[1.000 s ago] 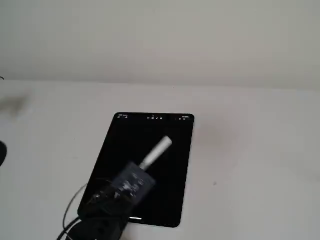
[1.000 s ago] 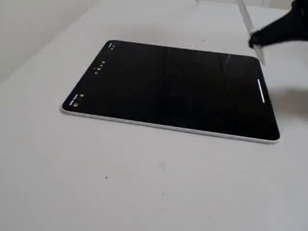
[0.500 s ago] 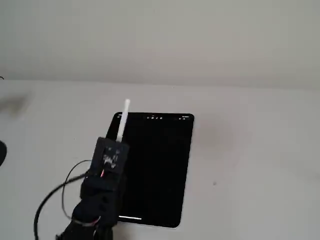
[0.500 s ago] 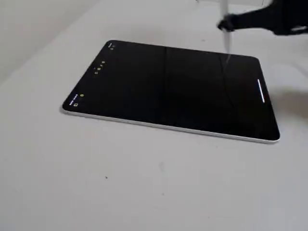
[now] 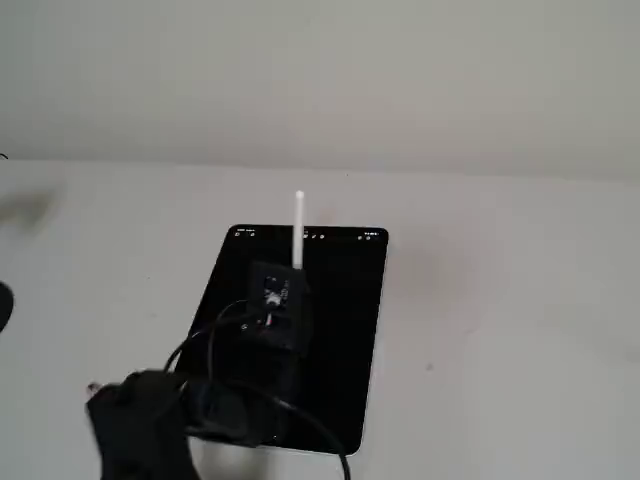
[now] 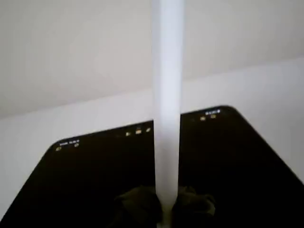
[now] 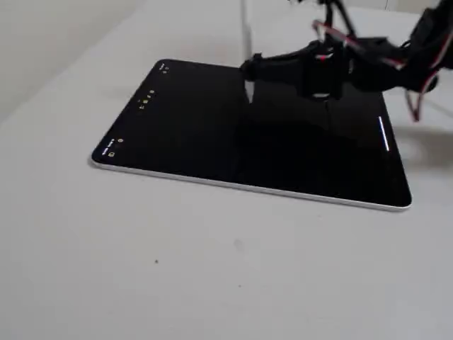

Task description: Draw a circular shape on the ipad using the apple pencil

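Since the earlier frames the black cabled tool (image 7: 249, 69) has swung in from beside the tablet to a spot over its screen, and the slim white cylindrical apple pencil (image 7: 245, 32) it carries now stands near upright instead of slanting. The tool's fingers (image 6: 140, 205) are closed on the pencil's lower part; the wrist view shows them hugging the white shaft (image 6: 167, 109) on both sides.

The large flat black-screened ipad (image 7: 212, 134) with its thin silver edge lies flat on the pale grey table (image 7: 141, 262), roughly midway between the table's side edges in a fixed view (image 5: 340, 330), its row of tiny icons (image 5: 310, 236) on the short side nearest the table's far edge. The pencil is over the half of the screen nearer those icons.

No circular shape shows on the screen in any view: the glass is plain black apart from the icons and a short bright bar (image 7: 384, 134) near the opposite short side. So the drawing looks not yet begun.

Whether the tip touches the glass cannot be told; in a fixed view it ends just under the tool with dark screen behind it. To do this step well, I judge the tip should come down gently until it just meets the glass, well clear of the icon row, then trace one small closed loop with steady pressure and the pencil kept upright, so that it neither skips nor slips in the grip.
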